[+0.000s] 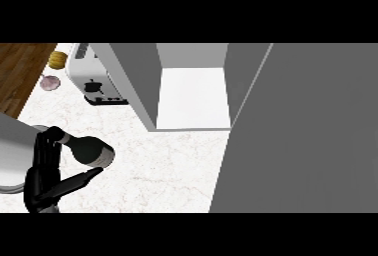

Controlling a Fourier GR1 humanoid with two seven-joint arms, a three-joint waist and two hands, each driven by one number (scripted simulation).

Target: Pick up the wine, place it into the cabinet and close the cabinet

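at the near left the robot's black left hand [43, 170] comes up off its grey forearm, its fingers lying along the neck side of the dark wine bottle with a pale grey band [88, 149] and its thumb reaching beside the bottle's body, but the bottle isn't gripped between them yet; the bottle stands on the white marbled counter [162, 165], well apart from the opening; the right hand shows nowhere; to the right stands the broad grey cabinet door [303, 130], swung open; farther in, the grey cabinet with a bare white inside [192, 95] gapes between its side walls; at the far left a white toaster with black knobs [92, 80] stands just beside the cabinet's left wall; the step in hand seems to be the reach for the bottle, pick-up not yet done, placing not yet begun; the next move calls for bringing the hand onto the bottle and gripping it, before swinging it right and far into the white opening, clear of the left wall, and setting it upright before the door is shut.
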